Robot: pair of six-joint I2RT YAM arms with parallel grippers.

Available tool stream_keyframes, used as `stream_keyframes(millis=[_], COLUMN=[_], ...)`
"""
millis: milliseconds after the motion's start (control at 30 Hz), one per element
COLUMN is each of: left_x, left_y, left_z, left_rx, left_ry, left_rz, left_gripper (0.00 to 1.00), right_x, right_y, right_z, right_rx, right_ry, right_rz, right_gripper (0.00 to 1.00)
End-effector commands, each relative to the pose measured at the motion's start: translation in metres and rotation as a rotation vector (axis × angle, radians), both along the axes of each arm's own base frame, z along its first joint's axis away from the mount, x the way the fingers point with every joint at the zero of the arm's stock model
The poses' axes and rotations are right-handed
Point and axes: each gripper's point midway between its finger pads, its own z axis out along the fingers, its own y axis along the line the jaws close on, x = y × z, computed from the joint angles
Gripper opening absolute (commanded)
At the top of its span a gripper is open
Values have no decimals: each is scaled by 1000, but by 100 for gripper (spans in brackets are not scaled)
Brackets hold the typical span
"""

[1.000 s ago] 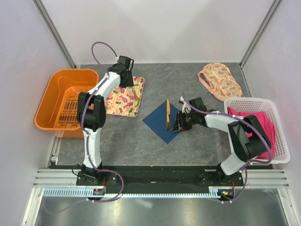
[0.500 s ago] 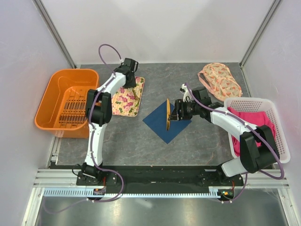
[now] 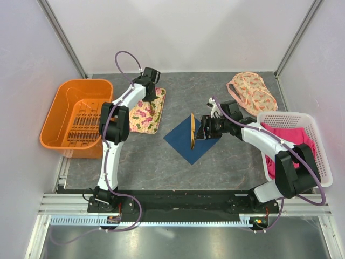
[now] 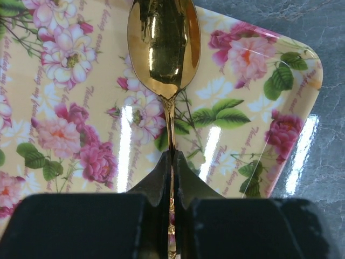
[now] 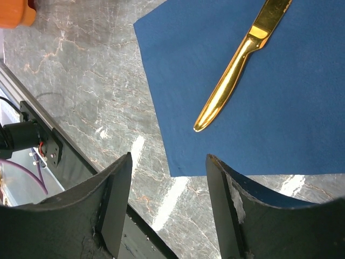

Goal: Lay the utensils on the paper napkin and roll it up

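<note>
Two arms, two pincers, two gold utensils in view, w/ one navy napkin [image 3: 186, 144], one floral tray [image 4: 259, 91], one orange tub [image 3: 59, 102] and one white basket [image 3: 319, 178].

Far left: the left pincer [image 4: 172, 162] is clenched on the thin stem of the spoon [image 4: 163, 43], fingers pinching it from both sides just below the oval bowl. The spoon lies on the tray, bowl pointing away from the pincer, handle end hidden betw. the fingers.

Centre: the knife [image 5: 237, 75] lies flat on the napkin, approx. along its middle. The right pincer [image 5: 168, 178] is released, fingers spread w/ nothing betw. them. From above it sits just right of the knife. Its own camera shows the knife ahead of the fingertips and apart from them, w/ the napkin's corner and bare stone below. The fingertips don't touch the napkin.

Setting: grey marbled counter [image 3: 226, 162], napkin laid as a diamond near its middle, tray to its far left, tub at the left edge. The basket at the right edge holds a pink cloth [image 3: 302, 141]; a floral fabric piece [image 3: 250, 91] lies at far right. Plain white walls on three sides, metal posts in the far corners, a metal rail along the near edge where both arms are bolted.
</note>
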Motion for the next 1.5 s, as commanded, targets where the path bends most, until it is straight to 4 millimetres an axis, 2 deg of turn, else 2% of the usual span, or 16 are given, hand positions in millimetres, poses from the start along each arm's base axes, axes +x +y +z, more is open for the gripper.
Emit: stream_keyframes(millis=[0,33,67,133,167,267,300,333,400,567,667,700,800,1033,1200,1467], left_x=[5,2,-2,-12,-20,-44,-53,-63,-76,-82,-77,-76,-67,-50,-45,-34], left_y=[-13,-14,-19,-24,-32,-47,-51,-54,-67,-52,-44,-43,-47,-35,-43,-39], left_z=[78,84,106,119,135,139,148,138,137,97,81,79,68,44,33,20], left_rx=[-101,-117,-144,-145,-145,-132,-139,-132,-138,-92,-63,-66,-66,-8,-8,59], left_ry=[-134,-140,-170,-182,-208,-192,-205,-178,-166,-72,-41,-37,-27,-6,16,8], left_rz=[-1,2,-8,-14,-27,-50,-53,-59,-80,-48,-24,-14,-14,-16,-105,-149], left_gripper=[2,2,2,2,2,2,2,2,2,2,19,32,41,40,38,36], right_x=[12,12,12,12,13,13,14,14,15,16,14,14,14,14,13,13], right_y=[-2,-2,-3,-5,-6,-9,-11,-11,-12,-13,-15,-16,-17,-16,-16,-15], right_z=[17,18,19,21,21,20,20,19,20,24,24,24,22,22,17,16], right_rx=[9,10,11,12,9,0,-3,-3,-4,1,-3,-4,-11,-7,-11,-8], right_ry=[-56,-60,-60,-65,-68,-70,-70,-68,-72,-74,-82,-84,-82,-75,-65,-56], right_rz=[-9,-10,-13,-21,-25,-34,-40,-42,-45,-48,-49,-51,-53,-52,-49,-46], right_gripper=[65,65,65,65,66,66,66,66,66,66,67,68,69,70,71,71])
